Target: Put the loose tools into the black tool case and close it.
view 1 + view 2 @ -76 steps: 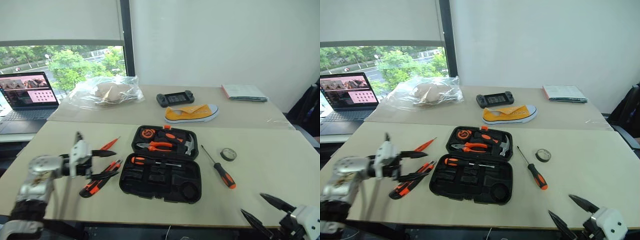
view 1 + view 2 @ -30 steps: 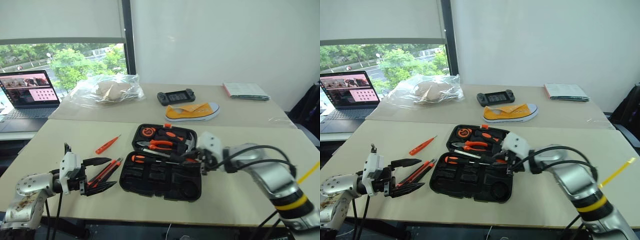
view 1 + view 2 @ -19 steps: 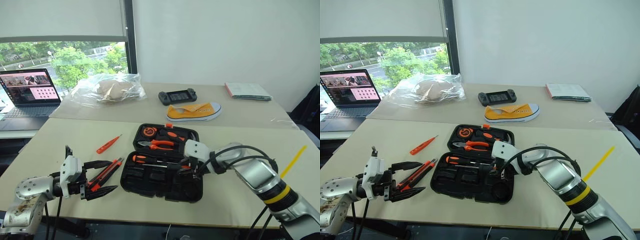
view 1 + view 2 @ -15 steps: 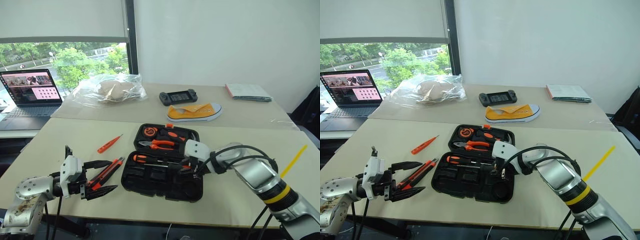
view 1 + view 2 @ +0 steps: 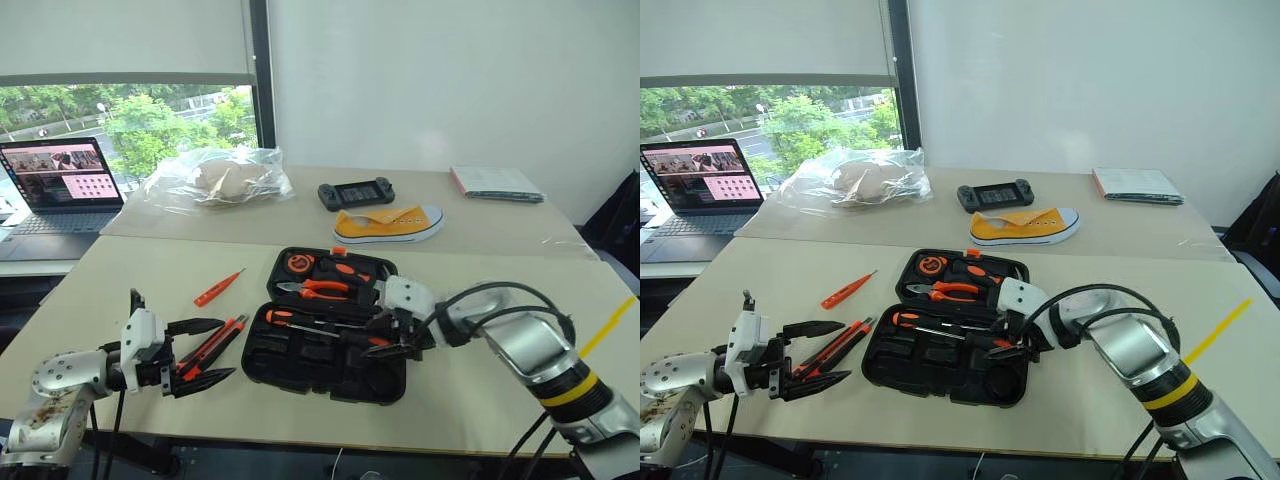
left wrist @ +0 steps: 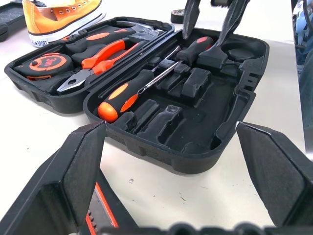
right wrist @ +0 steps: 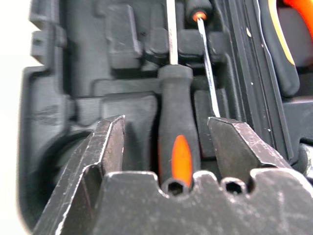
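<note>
From the head, the open tool case [image 5: 322, 335] lies mid-desk [image 5: 480, 390]. The right end effector [image 5: 383, 333] stands released over a screwdriver [image 7: 177, 134] inside. The left end effector [image 5: 203, 350], spread wide, straddles the utility knife [image 5: 205, 347].

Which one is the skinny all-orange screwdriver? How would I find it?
Look at the near table, the one with the open black tool case in the middle. On the bare tabletop left of the case, nearer the window than the left gripper, lies the slim orange screwdriver. It lies alone and is orange all over, while the utility knife by the gripper has black on it.
</note>
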Robot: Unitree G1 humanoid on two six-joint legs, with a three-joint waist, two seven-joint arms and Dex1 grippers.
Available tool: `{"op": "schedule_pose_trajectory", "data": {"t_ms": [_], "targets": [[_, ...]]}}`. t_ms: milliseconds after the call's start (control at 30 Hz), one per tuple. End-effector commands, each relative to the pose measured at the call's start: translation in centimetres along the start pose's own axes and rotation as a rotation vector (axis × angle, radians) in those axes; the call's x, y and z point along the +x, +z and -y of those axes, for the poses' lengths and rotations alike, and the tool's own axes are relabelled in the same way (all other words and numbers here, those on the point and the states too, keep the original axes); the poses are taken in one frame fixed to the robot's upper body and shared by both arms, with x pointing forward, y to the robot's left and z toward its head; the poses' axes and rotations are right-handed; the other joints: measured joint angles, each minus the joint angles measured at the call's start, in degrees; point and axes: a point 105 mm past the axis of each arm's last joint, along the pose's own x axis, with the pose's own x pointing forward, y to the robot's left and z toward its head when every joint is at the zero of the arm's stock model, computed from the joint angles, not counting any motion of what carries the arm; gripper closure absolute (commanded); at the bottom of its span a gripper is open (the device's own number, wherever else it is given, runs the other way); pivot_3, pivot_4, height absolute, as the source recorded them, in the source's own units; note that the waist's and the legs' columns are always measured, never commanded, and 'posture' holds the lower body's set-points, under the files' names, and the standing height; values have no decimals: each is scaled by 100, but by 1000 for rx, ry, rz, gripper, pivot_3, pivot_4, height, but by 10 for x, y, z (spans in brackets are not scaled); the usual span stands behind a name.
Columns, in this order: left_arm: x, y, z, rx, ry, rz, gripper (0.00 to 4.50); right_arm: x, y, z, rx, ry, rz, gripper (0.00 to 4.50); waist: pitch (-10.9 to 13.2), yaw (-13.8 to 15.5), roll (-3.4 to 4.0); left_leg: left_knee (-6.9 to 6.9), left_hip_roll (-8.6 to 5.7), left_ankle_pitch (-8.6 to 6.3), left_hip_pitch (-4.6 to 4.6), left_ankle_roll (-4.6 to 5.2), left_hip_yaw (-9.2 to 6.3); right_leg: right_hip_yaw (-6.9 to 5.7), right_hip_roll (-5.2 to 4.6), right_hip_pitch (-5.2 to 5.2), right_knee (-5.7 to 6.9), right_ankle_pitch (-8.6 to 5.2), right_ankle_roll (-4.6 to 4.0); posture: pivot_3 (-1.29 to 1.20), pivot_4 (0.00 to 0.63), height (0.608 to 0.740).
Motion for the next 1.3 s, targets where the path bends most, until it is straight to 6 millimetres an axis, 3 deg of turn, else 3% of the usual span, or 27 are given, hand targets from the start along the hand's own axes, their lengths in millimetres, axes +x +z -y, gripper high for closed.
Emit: {"op": "schedule_pose_trajectory", "data": {"t_ms": [33, 200, 300, 567, 767, 933, 1033, 1067, 1267, 1300], "targets": [[0, 5, -3, 23, 6, 1, 0, -7, 21, 3, -33, -19, 78, 1991, 0, -10, 0, 0, 0, 0, 0, 0, 0, 0, 0, 0, 0, 0, 0, 0, 150, 740], [2, 4, -4, 20, 8, 2, 0, 16, 18, 7, -36, -49, 93, 3797, 0, -27, 0, 0, 2, 0, 2, -1, 1, 1, 1, 0, 3, 1, -2, 0, 150, 740], [2, 3, -3, 16, 5, -5, 0, 26, 15, 9, -26, -56, 86, 4465, 0, -23, 0, 0, 1, 0, 0, -1, 2, 1, 0, -2, 3, 1, -3, 0, 150, 740], [-1, 3, -3, 14, 11, -30, 0, 54, -1, 8, 26, -36, 8, 4465, -1, -52, 0, 0, 2, 1, 4, -2, 4, 2, 1, -1, 5, 2, -4, 0, 150, 740], [-8, 1, -4, 3, 45, -45, 0, 63, -6, 3, 35, -22, -17, 4465, -5, -102, 0, 0, 10, 11, 18, -19, 5, 6, 6, 3, 11, 10, -17, 0, 150, 740], [-27, -2, -9, -22, 167, -38, 0, 43, 45, 4, -39, -82, 342, 4465, -7, -152, -5, 0, 23, 17, 20, -29, 4, 12, 2, 4, 11, 17, -30, 0, 150, 740], [-55, -11, -14, -60, 283, -68, 0, 15, 34, -13, -41, -57, 415, 3755, 0, -118, 7, -9, 21, 21, 10, -37, -1, 7, 6, -7, 12, 18, -32, 0, 150, 740], [-68, -16, -15, -82, 326, -86, 0, 4, 31, -19, -33, -60, 460, 3316, 0, -86, 7, -14, 18, 22, 6, -36, -3, 4, 7, -10, 9, 18, -32, 0, 150, 740], [-133, -50, -13, -233, 590, -165, 0, -44, 7, -31, -77, -279, 649, 1380, -2, -12, 3, -22, 7, 10, 4, -16, -1, -1, 3, -5, -10, 10, -19, 0, 150, 740], [-139, -55, -13, -248, 626, -172, 0, -49, 4, -32, -81, -319, 681, 884, -2, -12, 3, -21, 7, 9, 6, -16, -1, -1, 3, -3, -10, 9, -18, 0, 150, 740]]}}
